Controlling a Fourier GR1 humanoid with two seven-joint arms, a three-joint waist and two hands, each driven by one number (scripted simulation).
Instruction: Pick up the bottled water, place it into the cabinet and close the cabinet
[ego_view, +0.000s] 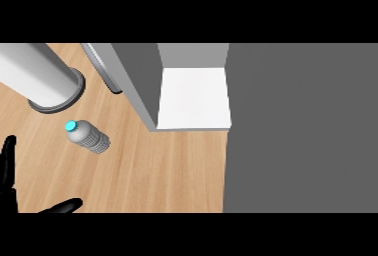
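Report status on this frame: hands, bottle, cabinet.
Left robot hand open, resting at lower left edge; right out of view. Bottled water on counter, untouched. Cabinet open, white shelf bare. Grey cylinder behind bottle, path looks clear.

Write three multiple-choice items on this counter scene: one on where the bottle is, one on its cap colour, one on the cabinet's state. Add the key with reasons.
1. Where is the water bottle?
A. Inside the cabinet
B. On the wooden counter, left of the cabinet
C. In the robot's hand

2. What colour is the bottle's cap?
A. Red
B. Turquoise
C. Black

3. What state is the cabinet in?
A. Open, white shelf showing
B. Closed
C. Open with the bottle on its shelf

Key: 1 B, the bottle rests on the counter, apart from the left hand at the view's lower left. 2 B, the cap shows turquoise. 3 A, the door is swung aside and the shelf is bare.
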